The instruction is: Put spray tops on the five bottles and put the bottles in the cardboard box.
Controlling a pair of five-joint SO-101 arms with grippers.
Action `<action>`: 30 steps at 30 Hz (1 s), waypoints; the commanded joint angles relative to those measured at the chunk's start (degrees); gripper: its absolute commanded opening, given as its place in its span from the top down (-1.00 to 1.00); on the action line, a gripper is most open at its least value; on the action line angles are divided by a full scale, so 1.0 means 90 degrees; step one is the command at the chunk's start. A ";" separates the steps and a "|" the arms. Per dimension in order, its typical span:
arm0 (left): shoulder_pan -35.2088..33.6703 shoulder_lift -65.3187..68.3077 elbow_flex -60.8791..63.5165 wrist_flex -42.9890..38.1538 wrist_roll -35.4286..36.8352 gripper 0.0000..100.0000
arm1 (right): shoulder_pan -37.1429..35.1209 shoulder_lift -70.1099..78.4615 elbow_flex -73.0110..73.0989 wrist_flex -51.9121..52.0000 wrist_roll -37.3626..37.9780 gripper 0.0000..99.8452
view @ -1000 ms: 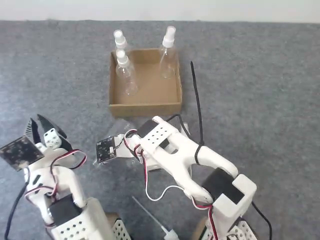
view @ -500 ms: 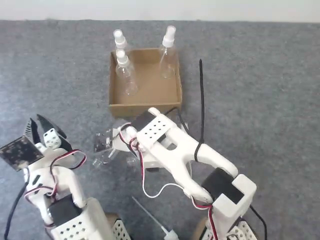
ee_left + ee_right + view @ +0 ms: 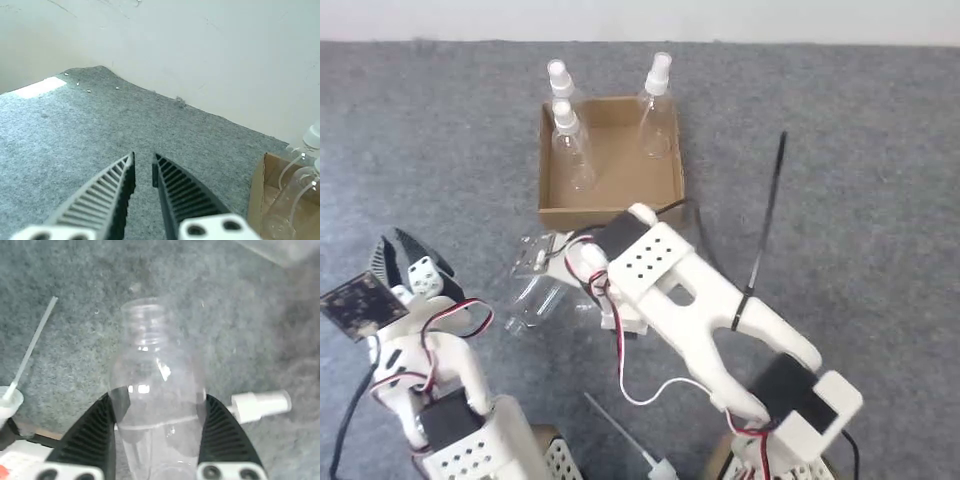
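The right gripper (image 3: 159, 407) has its fingers pinching a clear uncapped bottle (image 3: 533, 300) above the grey bench (image 3: 840, 200), just on the near side of the cardboard box (image 3: 610, 205), while the left gripper (image 3: 143, 167), at the near left, holds its fingers slightly apart around nothing

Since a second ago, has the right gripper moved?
Yes. The right gripper, shut on the uncapped bottle, has shifted toward the cardboard box's front wall in the high view.
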 commanded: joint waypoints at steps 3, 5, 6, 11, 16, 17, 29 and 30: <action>-0.0039 -0.0098 -0.0063 -0.0205 0.0107 0.90 | 0.0142 -0.0581 -0.0371 0.0347 -0.1094 0.87; -0.0039 -0.0098 -0.0063 -0.0205 0.0107 0.90 | 0.0142 -0.0562 -0.0371 0.0386 -0.1514 0.87; -0.0039 -0.0098 -0.0063 -0.0205 0.0107 0.90 | 0.0142 -0.0562 -0.0361 0.0386 -0.1709 0.87; -0.0039 -0.0098 -0.0063 -0.0205 0.0107 0.90 | 0.0142 -0.0552 -0.0361 0.0366 -0.2452 0.86; -0.0039 -0.0098 -0.0054 -0.0215 0.0098 0.90 | 0.0269 -0.0552 -0.0205 0.0132 -0.2960 0.86; -0.0039 -0.0098 -0.0054 -0.0215 0.0098 0.90 | 0.0288 -0.0552 -0.0107 -0.0044 -0.3057 0.86; -0.0029 -0.0098 -0.0015 -0.0225 0.0098 0.90 | 0.0425 -0.0532 0.1338 -0.1929 -0.3604 0.85; -0.0029 -0.0098 -0.0015 -0.0225 0.0098 0.90 | 0.0425 -0.0532 0.1368 -0.1890 -0.3585 0.81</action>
